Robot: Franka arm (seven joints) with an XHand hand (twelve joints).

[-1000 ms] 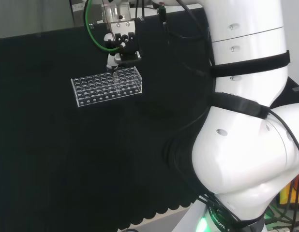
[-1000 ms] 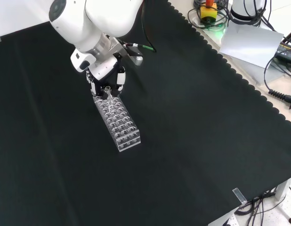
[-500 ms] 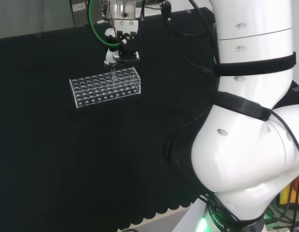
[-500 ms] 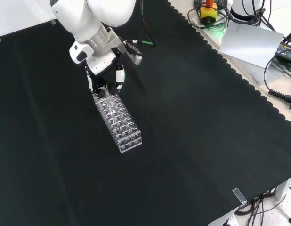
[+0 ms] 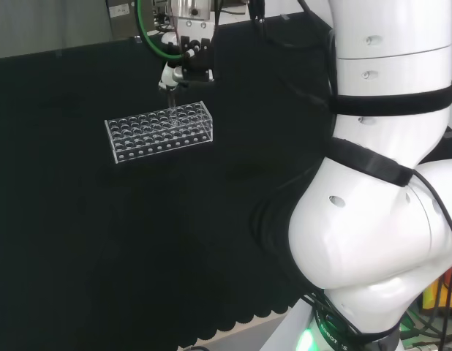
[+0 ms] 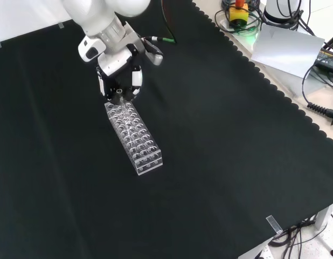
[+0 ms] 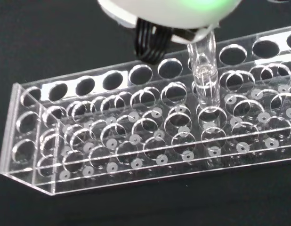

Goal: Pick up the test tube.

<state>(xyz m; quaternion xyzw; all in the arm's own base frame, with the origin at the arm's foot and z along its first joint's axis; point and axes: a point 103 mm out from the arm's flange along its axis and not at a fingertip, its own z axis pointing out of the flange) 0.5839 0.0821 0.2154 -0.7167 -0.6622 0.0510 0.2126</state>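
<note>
- Black and white fingers (image 6: 135,81) curl together, pinching the top of a clear glass test tube (image 7: 205,70).
- The hand (image 6: 119,82) hangs from the white arm (image 5: 372,219) over one end of a clear plastic rack (image 6: 133,137), the end farthest from the front camera.
- The tube stands upright, its lower part seemingly inside a rack hole in the wrist view.
- The rack lies on black cloth (image 6: 220,140).
- Judged step: lifting the tube out. Next, a straight upward pull seems needed until the tube clears the rack.
</note>
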